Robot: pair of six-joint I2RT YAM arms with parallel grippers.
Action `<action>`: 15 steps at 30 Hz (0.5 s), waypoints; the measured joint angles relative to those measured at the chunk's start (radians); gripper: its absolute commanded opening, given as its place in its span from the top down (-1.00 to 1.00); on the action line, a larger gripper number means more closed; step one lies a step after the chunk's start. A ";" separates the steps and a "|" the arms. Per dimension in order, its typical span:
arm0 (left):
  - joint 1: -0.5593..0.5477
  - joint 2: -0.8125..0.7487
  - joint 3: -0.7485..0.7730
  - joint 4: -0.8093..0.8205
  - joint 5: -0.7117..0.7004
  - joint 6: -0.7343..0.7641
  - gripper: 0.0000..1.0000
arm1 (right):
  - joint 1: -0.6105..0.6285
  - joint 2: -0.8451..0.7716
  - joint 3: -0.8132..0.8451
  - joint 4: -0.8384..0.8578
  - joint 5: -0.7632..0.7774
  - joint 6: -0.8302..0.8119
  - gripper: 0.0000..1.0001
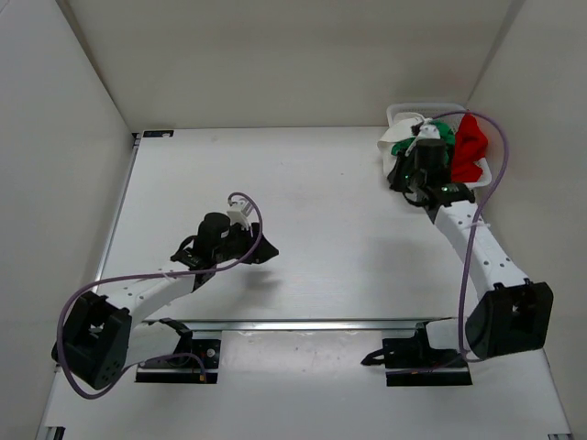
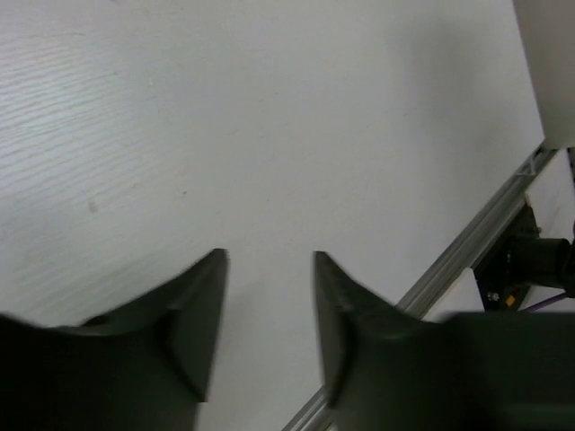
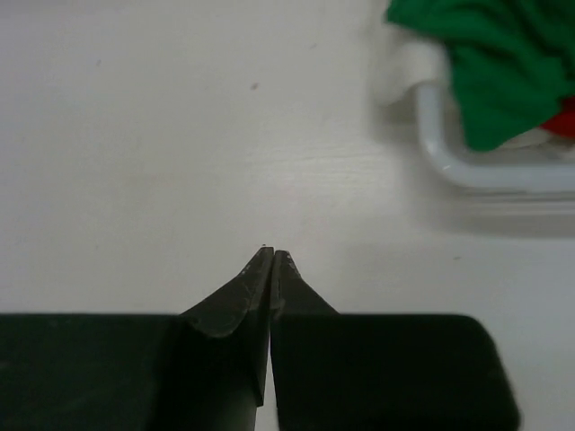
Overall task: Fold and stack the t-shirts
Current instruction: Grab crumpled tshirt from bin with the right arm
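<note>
1. The left pincer [image 2: 269,260] stands wide, with a clear gap between its two dark fingers [image 2: 202,314]. It holds nothing and touches nothing; only bare table [image 2: 269,108] shows through the gap.
2. The right pincer [image 3: 272,253] is closed tight, its tips pressed together with nothing between them. It is well above the table [image 3: 180,135], and the tips do not touch the surface.
3. From above, the left pincer [image 1: 266,249] is over the left-middle of the table [image 1: 321,202], and the right pincer [image 1: 404,183] is near the far right corner, well apart from it.
4. Just ahead of the right pincer and to its right lies the white plastic basket [image 3: 449,157]. The green t-shirt [image 3: 503,63] spills over the basket's rim, and a bit of the red t-shirt [image 3: 566,121] shows beside it.
5. In the top view, the green t-shirt [image 1: 402,147], the red t-shirt [image 1: 470,147] and the white t-shirt [image 1: 408,124] are all bunched, unfolded, in the basket [image 1: 400,112] just beyond the right pincer, far across the table from the left one.
6. The table is white with a faint wood grain. A metal rail [image 1: 303,323] runs along its near edge, behind both pincers.
7. A purple cable [image 1: 500,156] loops beside the right arm.
8. Plain white walls [image 1: 275,55] close in the table beyond the basket.
</note>
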 measured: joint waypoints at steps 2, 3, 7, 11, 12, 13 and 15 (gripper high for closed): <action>-0.019 0.008 -0.010 0.030 0.006 -0.005 0.29 | -0.079 0.050 0.060 0.002 -0.001 -0.014 0.81; -0.027 0.011 -0.014 0.045 0.008 -0.008 0.27 | -0.123 0.081 0.093 0.002 -0.002 -0.019 0.68; -0.048 0.016 -0.040 0.102 0.019 -0.025 0.03 | -0.266 0.238 0.243 0.002 -0.014 -0.042 0.16; -0.049 0.013 -0.090 0.145 0.027 -0.043 -0.04 | -0.337 0.381 0.360 -0.001 -0.028 -0.063 0.07; -0.048 0.010 -0.104 0.147 0.027 -0.047 -0.04 | -0.347 0.406 0.378 0.000 -0.032 -0.064 0.06; -0.048 0.008 -0.113 0.148 0.027 -0.048 -0.04 | -0.357 0.430 0.398 -0.002 -0.037 -0.066 0.05; -0.054 -0.003 -0.122 0.143 0.024 -0.052 -0.07 | -0.378 0.484 0.450 -0.014 -0.050 -0.067 0.03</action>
